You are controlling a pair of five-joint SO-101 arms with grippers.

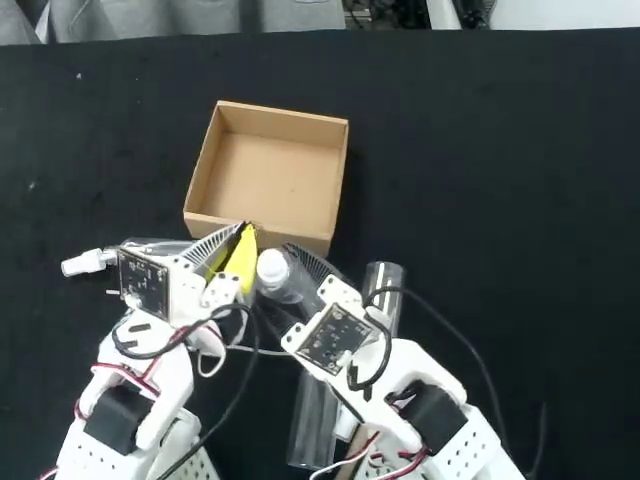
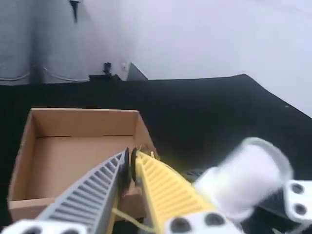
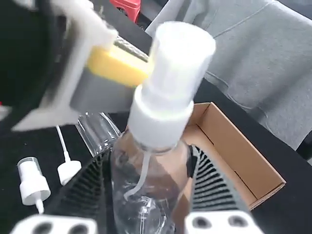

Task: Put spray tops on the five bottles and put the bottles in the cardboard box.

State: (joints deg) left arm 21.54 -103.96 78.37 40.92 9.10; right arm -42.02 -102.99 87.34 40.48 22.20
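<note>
- Right gripper clamps the clear bottle by its body, just in front of the cardboard box.
- Left gripper, fingers pressed together on nothing, sits beside the bottle's white spray top, crowding it.
- Loose spray tops and a spare bottle lie nearby.
- Held bottle stands roughly upright, cap uppermost.
- Box sits open-topped, its brown floor in plain sight.
</note>
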